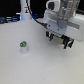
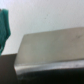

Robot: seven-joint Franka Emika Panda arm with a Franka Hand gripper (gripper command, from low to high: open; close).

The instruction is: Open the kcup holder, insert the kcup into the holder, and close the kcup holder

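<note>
While the white robot arm [image 1: 60,17] fills the upper right of the exterior view, its gripper [image 1: 59,41] hangs just above the pale table [image 1: 35,65], dark fingertips pointing down. The fingertips look a little apart, but the picture is too blurred for me to tell whether the pincer is open or closed, and nothing shows between them. The kcup [image 1: 22,47], a small white cup with a green top, stands upright alone on the table at the left centre of the frame, well apart from the gripper. A white bottle-like post [image 1: 26,11] stands at the upper left, near the table's far edge. In the wrist view, a grey, boxy flat surface [image 2: 50,52] takes up most of the frame, with a green shape [image 2: 5,27] at the left edge. I cannot make out the kcup holder with any certainty.
</note>
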